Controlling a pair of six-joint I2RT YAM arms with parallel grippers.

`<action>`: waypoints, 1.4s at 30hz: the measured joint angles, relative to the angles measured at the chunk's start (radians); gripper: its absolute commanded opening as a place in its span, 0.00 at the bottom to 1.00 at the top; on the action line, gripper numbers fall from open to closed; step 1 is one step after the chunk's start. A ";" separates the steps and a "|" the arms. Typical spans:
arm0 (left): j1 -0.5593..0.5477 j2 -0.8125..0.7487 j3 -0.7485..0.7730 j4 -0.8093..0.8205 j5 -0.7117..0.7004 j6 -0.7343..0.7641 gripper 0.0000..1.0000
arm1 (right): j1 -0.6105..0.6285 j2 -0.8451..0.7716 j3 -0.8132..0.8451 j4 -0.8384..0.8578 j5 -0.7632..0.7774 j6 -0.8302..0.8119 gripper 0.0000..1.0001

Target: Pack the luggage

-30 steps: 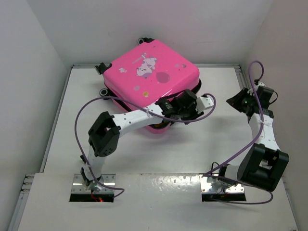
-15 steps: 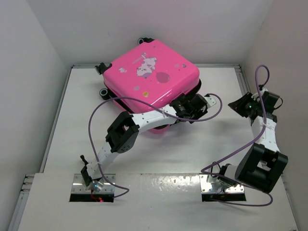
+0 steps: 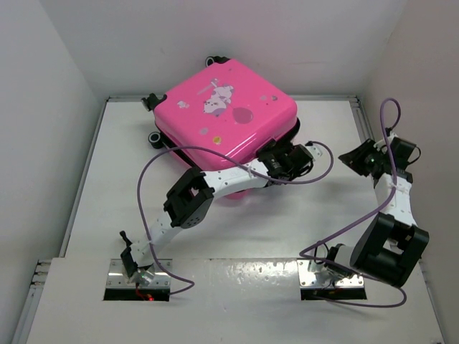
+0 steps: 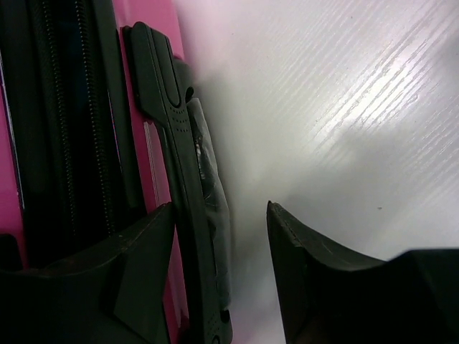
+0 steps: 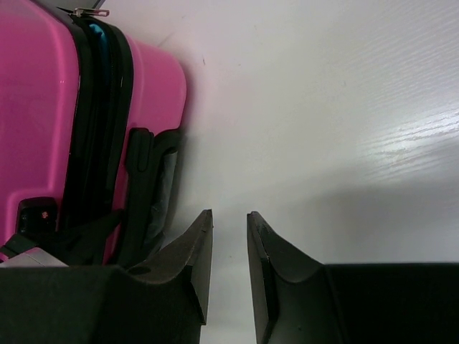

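Back-centre on the table [image 3: 143, 183], the luggage [image 3: 229, 115] lies flat with the cartoon print facing up. The two pink halves look closed together, and the black wheels [image 3: 152, 100] poke out along its left and far edges.

The left arm [image 3: 222, 179] stretches across the front of the case to its right side. From the left wrist cam, the left jaws are spread wide. The black side handle [image 4: 183, 165] sits in the gap between them, tight against one finger [image 4: 140, 272]. I can't tell if it's actually touching. The other finger [image 4: 315, 279] is off over bare table, so nothing's pinched. The zipper [image 4: 61, 107] runs along just past the handle.

The right arm [image 3: 394, 204] is folded up on the right side of the table, with its head pointing toward the case but apart from it. On the right wrist cam, the right jaws are nearly together with a slim gap and nothing in it. They're over bare table just beside the pink shell. A silver zipper pull [image 5: 90, 11] shows at the top of that view, and a sliver of something blue [image 5: 106, 50] peeks out of the seam.
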 measured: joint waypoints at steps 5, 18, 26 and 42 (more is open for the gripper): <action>0.011 0.008 0.008 -0.001 -0.003 -0.004 0.36 | 0.000 0.013 0.000 -0.001 -0.007 0.000 0.26; 0.053 -0.148 -0.288 0.203 0.148 0.049 0.03 | 0.006 0.049 0.007 -0.001 -0.075 -0.058 0.24; 0.120 -0.520 -0.789 0.259 0.325 0.290 0.00 | 0.041 0.067 0.021 -0.019 -0.187 -0.175 0.23; 0.682 -1.052 -1.312 0.087 0.713 1.481 0.00 | 0.253 0.115 0.020 -0.063 -0.332 -0.282 0.23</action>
